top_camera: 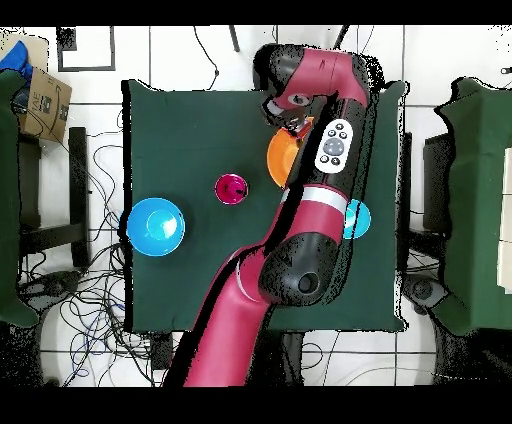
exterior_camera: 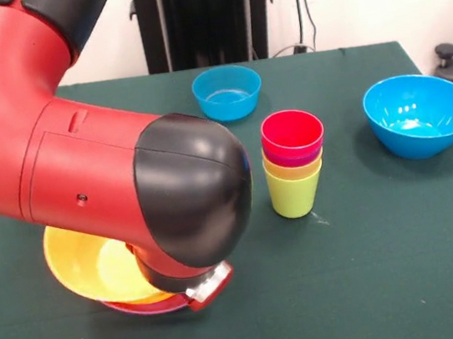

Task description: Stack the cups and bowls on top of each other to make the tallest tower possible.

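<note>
Tower [exterior_camera: 294, 168]: nested cups near the middle of the green worktop [exterior_camera: 392, 264]; I count four, lime green lowest, then yellow, a purple rim, red on top.

Yellow-orange bowl [exterior_camera: 88, 265]: one, at the worktop's near left in the front view, over a wide purple bowl [exterior_camera: 157, 306] of which I see only a thin edge. Well apart from the tower.

Gripper: hidden behind the arm's [exterior_camera: 126, 175] black elbow, directly over these two bowls. I cannot tell whether it is released or clenched.

Step in hand, as I judge it: setting the yellow-orange bowl into the purple bowl. I would hold one wall by the rim, lower it into the purple bowl, and let go.

Blue bowls: two counted. One large [exterior_camera: 419, 113] at the right, one small [exterior_camera: 227, 92] at the far side, partly under the arm in the overhead view.

Green bowl: none seen.
</note>
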`<state>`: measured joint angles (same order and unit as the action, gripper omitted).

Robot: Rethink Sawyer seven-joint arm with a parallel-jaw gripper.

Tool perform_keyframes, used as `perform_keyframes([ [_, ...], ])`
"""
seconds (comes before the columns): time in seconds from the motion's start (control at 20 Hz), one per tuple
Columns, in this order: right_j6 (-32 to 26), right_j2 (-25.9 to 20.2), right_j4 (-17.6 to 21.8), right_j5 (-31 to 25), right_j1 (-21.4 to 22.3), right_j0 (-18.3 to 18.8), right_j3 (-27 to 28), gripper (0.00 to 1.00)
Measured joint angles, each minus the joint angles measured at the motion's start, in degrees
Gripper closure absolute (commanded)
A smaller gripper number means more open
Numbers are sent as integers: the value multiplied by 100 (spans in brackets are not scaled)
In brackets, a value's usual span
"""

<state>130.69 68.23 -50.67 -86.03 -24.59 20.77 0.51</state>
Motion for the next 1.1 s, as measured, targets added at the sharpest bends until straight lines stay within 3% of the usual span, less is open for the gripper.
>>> perform_keyframes([
  [0.55,0,-273,564,464,165,-243,-263,0],
  [1.1,0,-1161,1368,1141,608,-1212,-1478,0],
])
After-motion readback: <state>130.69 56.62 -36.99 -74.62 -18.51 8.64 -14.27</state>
